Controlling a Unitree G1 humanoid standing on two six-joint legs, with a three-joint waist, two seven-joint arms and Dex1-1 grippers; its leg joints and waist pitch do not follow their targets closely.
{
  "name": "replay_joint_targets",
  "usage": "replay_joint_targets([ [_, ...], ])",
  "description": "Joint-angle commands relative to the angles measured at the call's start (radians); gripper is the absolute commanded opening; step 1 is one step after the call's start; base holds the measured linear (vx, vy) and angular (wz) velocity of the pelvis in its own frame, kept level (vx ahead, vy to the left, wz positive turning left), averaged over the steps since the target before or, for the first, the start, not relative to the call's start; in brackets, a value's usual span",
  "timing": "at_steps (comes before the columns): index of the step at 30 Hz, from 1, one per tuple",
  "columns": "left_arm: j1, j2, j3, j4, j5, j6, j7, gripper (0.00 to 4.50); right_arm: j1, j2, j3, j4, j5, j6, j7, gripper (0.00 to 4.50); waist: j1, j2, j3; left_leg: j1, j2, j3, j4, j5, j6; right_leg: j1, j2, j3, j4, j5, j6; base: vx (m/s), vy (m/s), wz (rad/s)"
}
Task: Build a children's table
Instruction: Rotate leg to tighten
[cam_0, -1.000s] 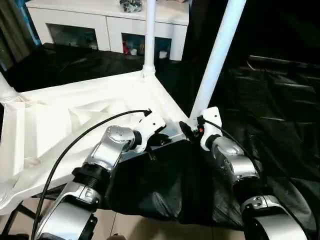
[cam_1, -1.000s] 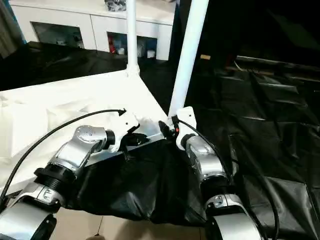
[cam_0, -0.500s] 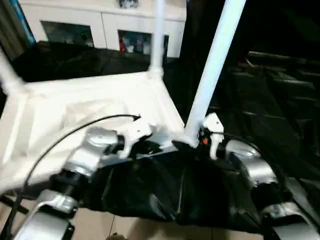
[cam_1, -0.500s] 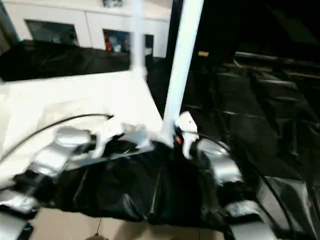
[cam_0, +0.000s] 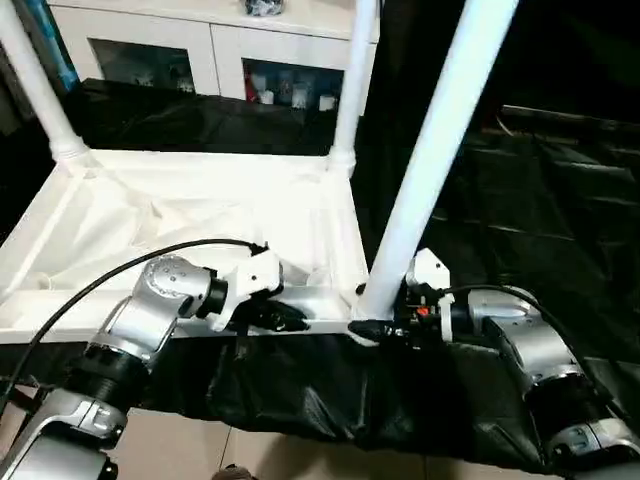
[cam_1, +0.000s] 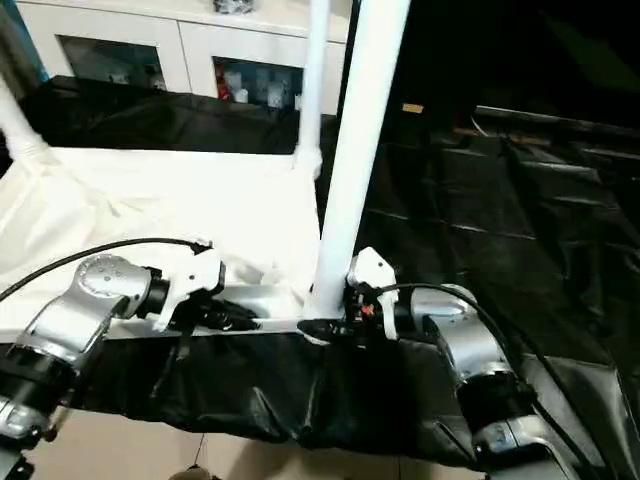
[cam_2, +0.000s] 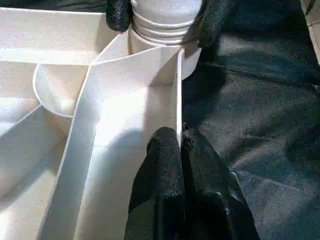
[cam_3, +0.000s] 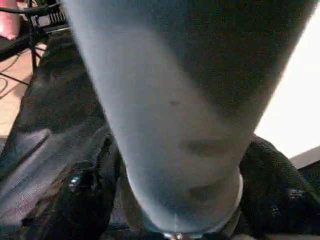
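Note:
The children's table top (cam_0: 200, 215) lies upside down, ribs up, on a black sheet. Three white tube legs stand in its corner sockets: the near one (cam_0: 440, 170), a far one (cam_0: 352, 80) and a far left one (cam_0: 35, 85). My left gripper (cam_0: 285, 318) is shut on the thin rim wall (cam_2: 178, 90) of the near edge, close to the near corner. My right gripper (cam_0: 375, 328) is at that corner. Its black fingers (cam_2: 118, 12) press on both sides of the near leg's base (cam_3: 180, 150).
A black sheet (cam_0: 540, 200) covers the work table around and to the right of the table top. A white cabinet with glass doors (cam_0: 220, 50) stands at the back. Bare floor (cam_0: 180, 450) shows at the near edge below my left arm.
The table top has turned, and the far left leg now shows. My left gripper keeps its pinch on the rim. My right gripper's fingers still sit around the near leg's base.

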Motion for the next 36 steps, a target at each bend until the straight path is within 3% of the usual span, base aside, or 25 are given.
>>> replay_joint_targets([
  [1, 0.004, -0.024, -0.026, -0.028, -0.015, -0.007, -0.001, 0.0, 0.015, 0.026, 0.03, -0.023, 0.013, 0.025, 0.015, 2.81, 0.001, 0.001, -0.059, 0.0, 0.045, -0.008, -0.055, -0.078, 0.072, 0.062, -0.09, 0.058, -0.066, -0.026, -0.214, 0.0, 0.0, 0.0],
  [7, -0.001, -0.037, -0.025, -0.016, -0.002, 0.011, 0.038, 0.0, 0.017, 0.067, -0.007, -0.008, 0.025, 0.044, -0.077, 2.69, -0.001, 0.001, -0.056, -0.001, 0.044, -0.01, -0.058, -0.103, 0.051, 0.06, -0.092, 0.059, -0.072, -0.082, -0.201, 0.0, 0.0, 0.0],
  [8, -0.027, -0.07, -0.021, 0.024, 0.024, 0.034, 0.114, 0.0, -0.002, 0.107, -0.038, 0.044, 0.002, 0.035, -0.21, 2.68, -0.003, 0.0, -0.056, 0.0, 0.044, -0.01, -0.058, -0.102, 0.045, 0.059, -0.092, 0.059, -0.073, -0.094, -0.196, 0.0, 0.0, 0.0],
  [9, -0.055, -0.109, -0.018, 0.063, 0.044, 0.058, 0.185, 0.0, -0.026, 0.147, -0.068, 0.103, -0.019, 0.025, -0.342, 2.67, -0.009, 0.003, -0.051, 0.005, 0.043, -0.008, -0.061, -0.124, 0.029, 0.05, -0.093, 0.06, -0.083, -0.15, -0.191, 0.0, 0.0, 0.0],
  [10, -0.079, -0.144, -0.015, 0.096, 0.06, 0.078, 0.245, 0.0, -0.047, 0.181, -0.093, 0.155, -0.037, 0.018, -0.454, 2.67, -0.01, 0.003, -0.051, 0.01, 0.042, -0.012, -0.065, -0.161, -0.001, 0.051, -0.096, 0.057, -0.091, -0.251, -0.174, 0.0, 0.0, 0.0],
  [12, -0.096, -0.178, -0.011, 0.119, 0.068, 0.091, 0.294, 0.0, -0.059, 0.205, -0.106, 0.182, -0.042, 0.014, -0.518, 2.66, -0.014, 0.003, -0.052, 0.008, 0.043, -0.014, -0.067, -0.181, -0.017, 0.052, -0.097, 0.059, -0.096, -0.304, -0.15, -0.027, 0.0, -0.01],
  [14, -0.129, -0.261, -0.008, 0.167, 0.086, 0.116, 0.406, 0.0, -0.093, 0.263, -0.131, 0.248, -0.057, 0.015, -0.68, 2.66, -0.014, 0.01, -0.054, 0.01, 0.045, -0.014, -0.067, -0.173, -0.017, 0.049, -0.096, 0.062, -0.09, -0.232, -0.165, 0.0, 0.0, 0.0],
  [16, -0.145, -0.32, -0.013, 0.193, 0.099, 0.131, 0.475, 0.0, -0.12, 0.3, -0.136, 0.299, -0.077, 0.011, -0.79, 2.66, -0.017, 0.005, -0.055, 0.009, 0.041, -0.012, -0.064, -0.167, -0.011, 0.05, -0.094, 0.062, -0.09, -0.208, -0.169, 0.0, 0.0, 0.0],
  [21, -0.15, -0.365, -0.035, 0.216, 0.12, 0.124, 0.514, 0.0, -0.144, 0.341, -0.146, 0.326, -0.084, -0.01, -0.825, 2.66, -0.009, 0.006, -0.057, 0.003, 0.04, -0.012, -0.063, -0.16, 0.009, 0.054, -0.095, 0.061, -0.09, -0.199, -0.154, 0.0, 0.0, 0.0],
  [22, -0.148, -0.364, -0.035, 0.212, 0.12, 0.123, 0.506, 0.0, -0.145, 0.34, -0.145, 0.324, -0.086, -0.023, -0.81, 3.21, -0.009, 0.008, -0.056, 0.004, 0.04, -0.013, -0.064, -0.165, 0.01, 0.052, -0.094, 0.06, -0.091, -0.201, -0.153, 0.0, 0.0, 0.0],
  [26, -0.141, -0.341, -0.041, 0.202, 0.126, 0.112, 0.471, 0.0, -0.146, 0.33, -0.147, 0.324, -0.083, -0.048, -0.765, 3.46, -0.007, 0.008, -0.056, 0.003, 0.041, -0.013, -0.065, -0.177, 0.011, 0.053, -0.096, 0.061, -0.092, -0.21, -0.15, 0.0, 0.0, 0.0],
  [29, -0.129, -0.298, -0.038, 0.188, 0.123, 0.087, 0.433, 0.0, -0.138, 0.296, -0.139, 0.31, -0.072, -0.061, -0.694, 3.83, -0.008, 0.008, -0.057, 0.0, 0.042, -0.014, -0.065, -0.17, 0.019, 0.055, -0.096, 0.062, -0.089, -0.188, -0.154, 0.0, 0.0, 0.0],
  [31, -0.103, -0.24, -0.029, 0.152, 0.104, 0.052, 0.358, 0.0, -0.116, 0.234, -0.109, 0.27, -0.067, -0.076, -0.582, 3.92, -0.007, 0.007, -0.061, -0.007, 0.041, -0.014, -0.061, -0.134, 0.037, 0.063, -0.095, 0.06, -0.081, -0.116, -0.164, 0.0, 0.0, 0.0],
  [34, -0.075, -0.186, -0.029, 0.106, 0.073, 0.022, 0.262, 0.0, -0.093, 0.174, -0.084, 0.222, -0.059, -0.086, -0.454, 4.19, -0.014, 0.007, -0.063, -0.007, 0.04, -0.012, -0.058, -0.095, 0.057, 0.064, -0.093, 0.059, -0.071, -0.026, -0.195, 0.0, 0.0, 0.0],
  [36, -0.067, -0.166, -0.031, 0.094, 0.068, 0.012, 0.231, 0.0, -0.084, 0.153, -0.073, 0.201, -0.053, -0.088, -0.402, 4.19, -0.014, 0.009, -0.061, -0.005, 0.041, -0.01, -0.057, -0.1, 0.069, 0.061, -0.091, 0.059, -0.073, -0.022, -0.205, 0.0, 0.0, 0.0],
])
